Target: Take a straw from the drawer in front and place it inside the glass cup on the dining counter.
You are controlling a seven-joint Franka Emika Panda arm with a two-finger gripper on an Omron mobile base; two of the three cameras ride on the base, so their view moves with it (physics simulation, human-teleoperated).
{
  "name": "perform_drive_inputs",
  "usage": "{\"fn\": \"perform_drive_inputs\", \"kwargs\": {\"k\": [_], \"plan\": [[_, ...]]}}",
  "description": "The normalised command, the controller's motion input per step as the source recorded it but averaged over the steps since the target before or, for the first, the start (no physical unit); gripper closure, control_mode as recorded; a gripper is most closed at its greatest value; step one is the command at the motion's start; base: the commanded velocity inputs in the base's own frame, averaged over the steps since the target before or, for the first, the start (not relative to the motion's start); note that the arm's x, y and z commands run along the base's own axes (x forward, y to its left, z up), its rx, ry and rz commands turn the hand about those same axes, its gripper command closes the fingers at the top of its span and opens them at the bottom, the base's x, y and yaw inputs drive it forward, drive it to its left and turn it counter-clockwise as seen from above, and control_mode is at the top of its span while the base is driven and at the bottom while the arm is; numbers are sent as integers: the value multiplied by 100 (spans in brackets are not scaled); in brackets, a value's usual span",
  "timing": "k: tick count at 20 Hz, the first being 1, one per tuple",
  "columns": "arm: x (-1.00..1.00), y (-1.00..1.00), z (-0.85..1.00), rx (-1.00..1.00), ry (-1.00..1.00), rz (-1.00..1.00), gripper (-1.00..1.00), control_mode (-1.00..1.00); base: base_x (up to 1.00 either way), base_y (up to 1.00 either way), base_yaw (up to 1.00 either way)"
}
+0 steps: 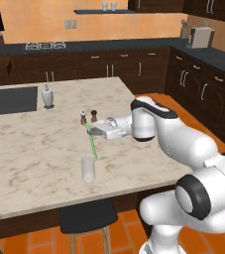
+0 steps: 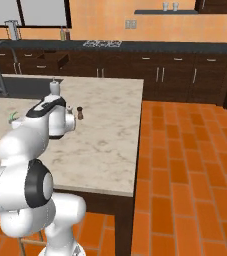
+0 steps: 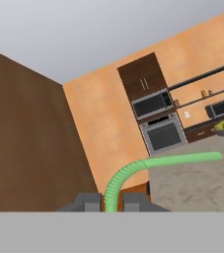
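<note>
Over the beige marbled dining counter (image 1: 34,144) my gripper (image 1: 91,130) reaches out level to the left and is shut on the light-green straw (image 1: 92,145). The straw slants down from the fingers to the right rim of the clear glass cup (image 1: 88,168), which stands upright near the counter's front edge; whether its tip is inside the cup I cannot tell. In the hand view the straw (image 3: 148,165) rises between the two fingertips (image 3: 86,201) and bends right. The straw's bent top (image 2: 13,117) peeks out left of my arm. In the far cabinet row one dark drawer (image 2: 61,61) stands pulled out.
Salt and pepper shakers (image 1: 88,116) stand just behind the gripper, with a white soap dispenser (image 1: 47,95) beyond them beside the sink (image 1: 10,99). A black stool (image 1: 86,216) sits under the counter's front edge. Orange tiled floor (image 2: 185,165) lies to the right.
</note>
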Motion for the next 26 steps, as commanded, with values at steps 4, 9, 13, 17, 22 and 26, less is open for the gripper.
{"fn": "perform_drive_inputs", "kwargs": {"k": [4,9,13,17,22,26], "plan": [[22,0,-1,0,0,8,100,-100,0,0,0],[-1,1,-17,0,0,10,100,-100,0,0,0],[0,7,-8,0,-3,11,100,-100,0,0,0],[0,13,0,1,-8,8,100,-100,0,0,0],[0,2,-8,0,-11,4,100,-100,0,0,0],[0,0,-17,0,-3,1,100,-100,0,0,0]]}}
